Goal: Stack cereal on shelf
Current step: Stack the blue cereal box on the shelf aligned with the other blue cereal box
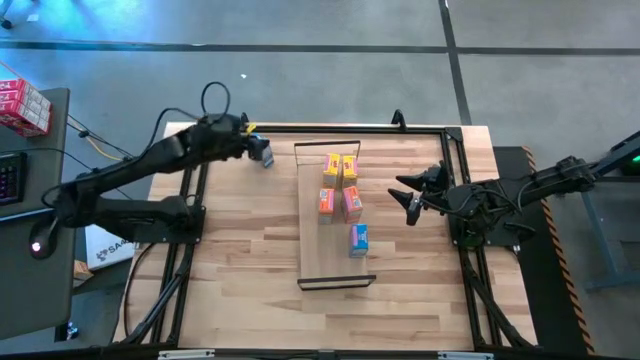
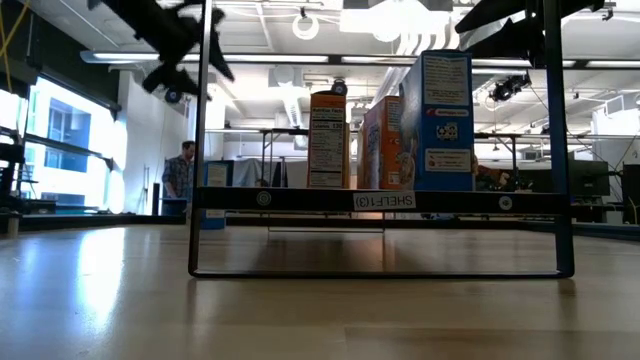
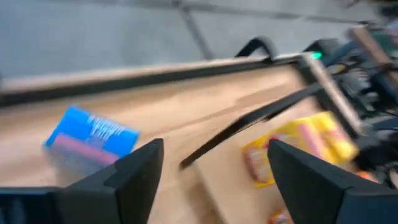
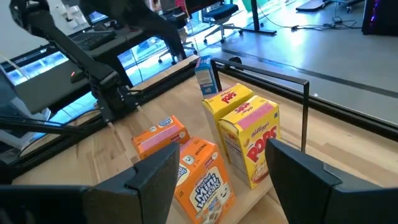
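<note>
Left gripper (image 1: 262, 152) hangs at the table's (image 1: 240, 270) 11 o'clock, just beside the shelf's (image 1: 312, 255) far left corner, fingers spread in the blurred wrist view, with a blue box (image 3: 92, 135) lying on the wood ahead of them; whether they touch it is unclear. On the shelf stand two yellow boxes (image 1: 340, 168) at its 12 o'clock end, two orange-pink boxes (image 1: 340, 203) mid-shelf, and one blue box (image 1: 358, 239) toward 6. Right gripper (image 1: 414, 198) waits at 3 o'clock, fingers apart, holding nothing. From the low view the nearest box hides only part of one orange-pink box.
</note>
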